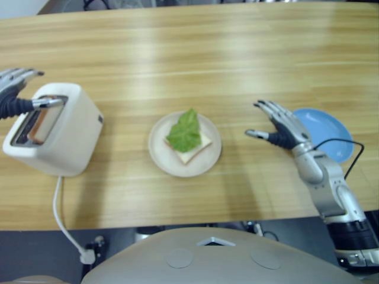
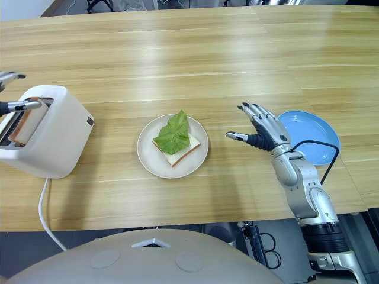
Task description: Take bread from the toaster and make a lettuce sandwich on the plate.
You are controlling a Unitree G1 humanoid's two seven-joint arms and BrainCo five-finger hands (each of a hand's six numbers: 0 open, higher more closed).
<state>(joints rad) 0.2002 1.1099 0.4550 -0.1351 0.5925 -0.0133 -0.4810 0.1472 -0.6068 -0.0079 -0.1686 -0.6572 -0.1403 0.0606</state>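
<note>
A white toaster [image 1: 59, 133] stands at the left of the wooden table with a slice of bread [image 1: 39, 124] upright in its slot. My left hand [image 1: 15, 92] hovers over the toaster's far end, its fingers spread above the slot and holding nothing. At the middle, a cream plate [image 1: 163, 160] carries one bread slice [image 1: 198, 148] topped with a green lettuce leaf [image 1: 185, 131]. My right hand [image 1: 278, 125] sits open just above the table to the right of the plate, fingers spread and empty.
A blue plate [image 2: 311, 136] lies behind my right hand near the table's right side. The toaster's white cord [image 1: 62, 222] hangs over the front edge. A black cable [image 1: 340, 148] loops by my right forearm.
</note>
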